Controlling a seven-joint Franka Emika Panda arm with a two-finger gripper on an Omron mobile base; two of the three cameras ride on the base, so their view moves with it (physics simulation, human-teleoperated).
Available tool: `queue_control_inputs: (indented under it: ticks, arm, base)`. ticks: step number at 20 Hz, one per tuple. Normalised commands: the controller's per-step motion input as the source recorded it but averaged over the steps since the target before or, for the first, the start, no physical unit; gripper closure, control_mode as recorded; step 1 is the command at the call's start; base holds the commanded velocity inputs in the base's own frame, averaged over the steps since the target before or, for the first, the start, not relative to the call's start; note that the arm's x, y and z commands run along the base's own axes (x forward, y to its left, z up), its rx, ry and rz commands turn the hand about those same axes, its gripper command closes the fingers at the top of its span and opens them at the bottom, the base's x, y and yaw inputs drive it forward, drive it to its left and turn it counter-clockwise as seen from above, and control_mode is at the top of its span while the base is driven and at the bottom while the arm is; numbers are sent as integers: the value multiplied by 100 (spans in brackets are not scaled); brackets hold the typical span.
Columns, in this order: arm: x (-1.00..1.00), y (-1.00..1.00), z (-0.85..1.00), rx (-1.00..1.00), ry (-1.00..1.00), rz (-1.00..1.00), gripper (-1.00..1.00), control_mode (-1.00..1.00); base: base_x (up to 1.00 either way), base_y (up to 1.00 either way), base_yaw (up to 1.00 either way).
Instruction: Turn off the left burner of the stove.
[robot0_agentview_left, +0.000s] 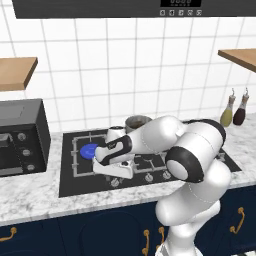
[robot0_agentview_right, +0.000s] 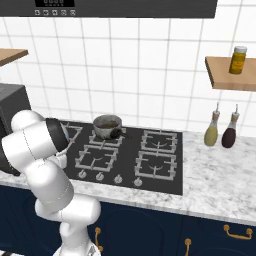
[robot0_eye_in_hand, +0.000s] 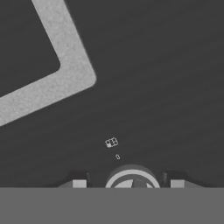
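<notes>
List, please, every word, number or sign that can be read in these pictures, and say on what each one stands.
No text can be read in these pictures.
Display and button row on the black panel above the stove: too small and blurred.
Small white mark on the cooktop glass just beyond the knob, hand view: a symbol, too small to read.
Jar on the shelf: no legible label.

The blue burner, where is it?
In the left base view, the left burner glows blue at the stove's left, just left of the robot's hand, with the black oven further left.
</notes>
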Motion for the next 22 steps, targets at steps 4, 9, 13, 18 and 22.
queue_control_inputs:
  ticks: [4,9,13,18,22]
  arm:
    - [-3,0,0,0,0,-2,100,-100]
    - [-18,0,0,0,0,-4,100,-100]
    - [-16,0,0,0,3,-7,100,-100]
    - [0,0,0,0,1,-5,100,-100]
    - [0,23,-1,0,1,-10,100,-100]
  base:
    - [0,0,0]
    - [0,0,0]
    - [0,0,0]
    - [0,0,0]
    - [0,0,0]
